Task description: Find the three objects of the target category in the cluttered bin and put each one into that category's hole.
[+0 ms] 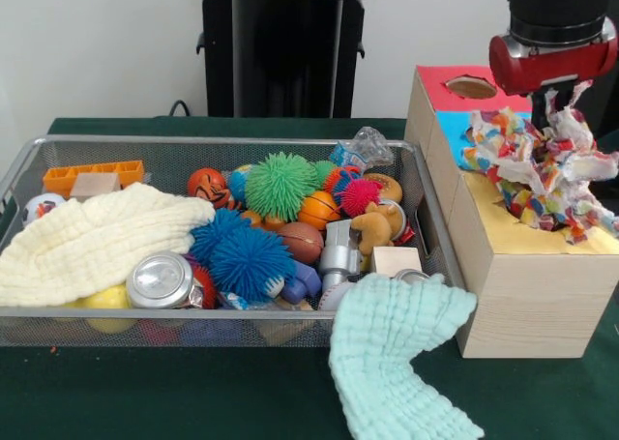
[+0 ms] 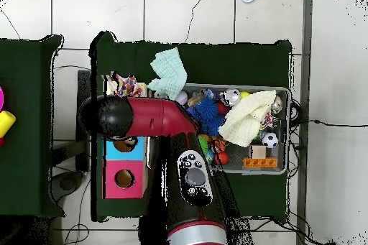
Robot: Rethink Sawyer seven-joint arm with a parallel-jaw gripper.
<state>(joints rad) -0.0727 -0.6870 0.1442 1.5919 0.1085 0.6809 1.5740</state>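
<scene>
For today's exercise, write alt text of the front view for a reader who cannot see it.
A red and black robot arm holds a multicoloured patchwork cloth over the yellow section of a wooden sorting box. Left of it, a wire mesh bin is packed with spiky balls, sports balls, a can and a cream cloth, and a mint cloth hangs over its front corner.

Robot lab: pedestal arm [image 2: 154,116], tiled floor [image 2: 100,12].

Even, bright indoor light, soft shadows, mild blur, no glare.
</scene>
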